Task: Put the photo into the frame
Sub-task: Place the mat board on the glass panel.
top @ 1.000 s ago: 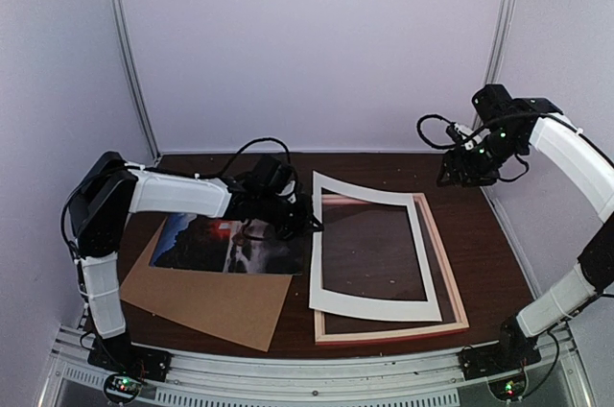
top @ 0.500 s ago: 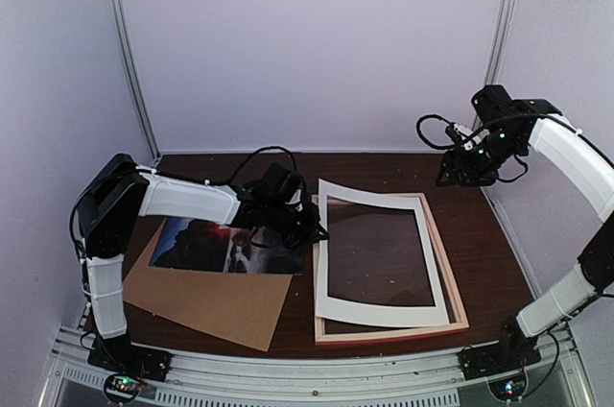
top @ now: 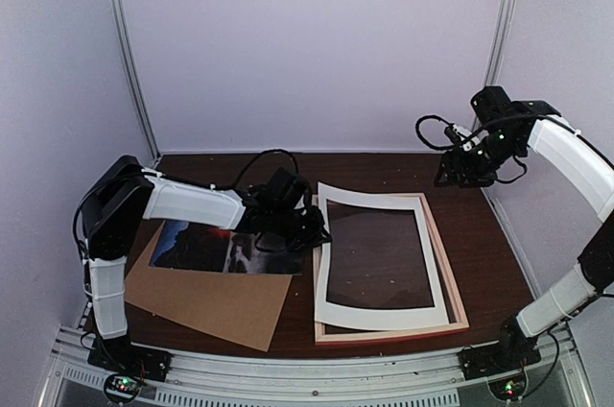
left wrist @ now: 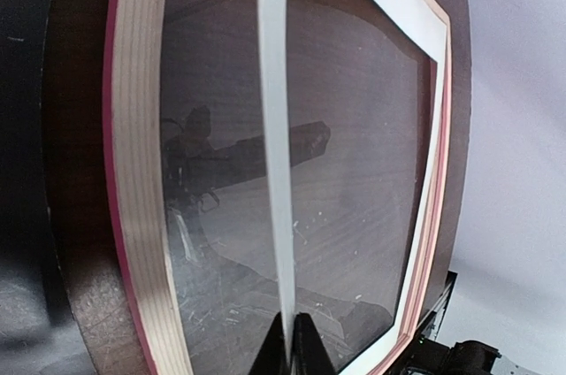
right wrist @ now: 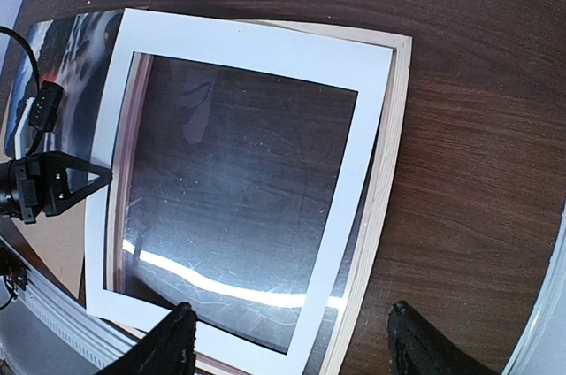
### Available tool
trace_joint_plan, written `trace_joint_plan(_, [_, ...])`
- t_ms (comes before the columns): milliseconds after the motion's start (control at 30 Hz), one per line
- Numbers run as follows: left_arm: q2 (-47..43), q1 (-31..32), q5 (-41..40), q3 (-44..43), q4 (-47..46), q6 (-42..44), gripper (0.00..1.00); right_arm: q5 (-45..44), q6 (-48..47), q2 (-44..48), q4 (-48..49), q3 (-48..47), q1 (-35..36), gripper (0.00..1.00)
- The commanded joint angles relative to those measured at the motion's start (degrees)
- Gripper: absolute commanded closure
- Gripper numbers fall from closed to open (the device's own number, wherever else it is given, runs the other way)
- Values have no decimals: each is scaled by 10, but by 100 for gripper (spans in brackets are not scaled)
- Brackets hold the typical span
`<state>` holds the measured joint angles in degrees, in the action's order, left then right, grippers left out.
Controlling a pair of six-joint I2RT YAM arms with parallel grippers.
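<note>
Left end effector [top: 313, 231] is clenching the left edge of the white mat [top: 379, 316], holding that edge tilted up while the mat's right side is resting on the frame [right wrist: 370, 172]. The frame is lying flat on the right half of the tabletop [top: 489, 234]. The photo [top: 201, 246] is lying left of the frame, on a cardboard sheet [top: 211, 306], outside the frame. Right end effector [top: 458, 174] is hanging released, fingers wide apart, above the far right corner.
</note>
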<state>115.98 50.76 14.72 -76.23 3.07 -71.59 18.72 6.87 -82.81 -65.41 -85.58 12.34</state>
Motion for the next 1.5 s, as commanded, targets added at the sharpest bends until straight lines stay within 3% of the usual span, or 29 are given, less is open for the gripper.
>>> trace_joint_plan(0, [12, 9, -18, -14, -26, -10, 92, 10, 8, 11, 13, 13, -3, 27])
trace_joint_plan(367, [7, 11, -13, -1, 1, 1, 80, 17, 8, 6, 15, 10, -3, 26])
trace_joint_plan(1200, [32, 21, 20, -8, 23, 13, 70, 18, 9, 7, 15, 17, -2, 26])
trace_joint_plan(1467, [25, 21, 4, -17, 58, 41, 53, 19, 10, 6, 17, 17, -2, 25])
